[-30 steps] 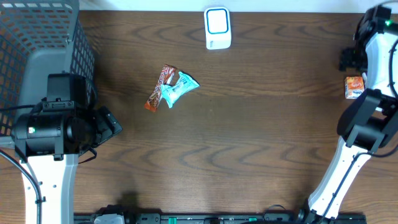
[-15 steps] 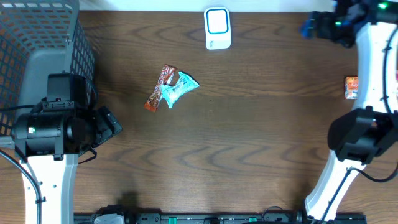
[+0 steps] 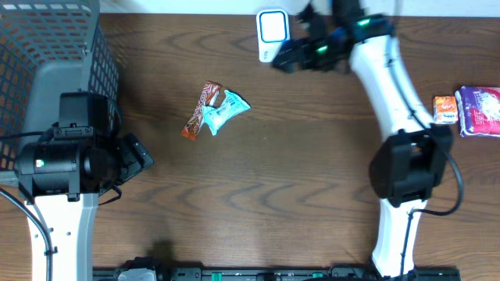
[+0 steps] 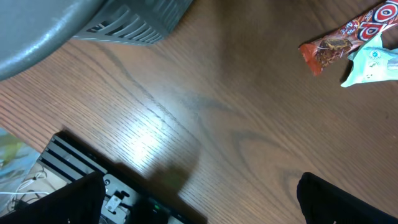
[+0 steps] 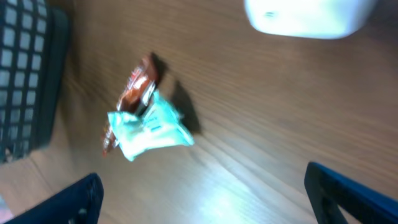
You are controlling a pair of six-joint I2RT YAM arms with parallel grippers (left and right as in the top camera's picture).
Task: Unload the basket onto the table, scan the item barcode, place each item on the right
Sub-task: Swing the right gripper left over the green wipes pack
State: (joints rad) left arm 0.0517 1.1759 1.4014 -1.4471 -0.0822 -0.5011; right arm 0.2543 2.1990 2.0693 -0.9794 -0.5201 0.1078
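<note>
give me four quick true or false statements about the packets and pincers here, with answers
1. The teal packet lies against the red-brown wrapper. True.
2. The right pincer is shut on the teal packet. False: it is open and empty, up near the white scanner.
3. The purple packet is in the basket. False: it lies on the table at the right, beside an orange pack.
4. The left pincer is open and holds nothing. True.
</note>
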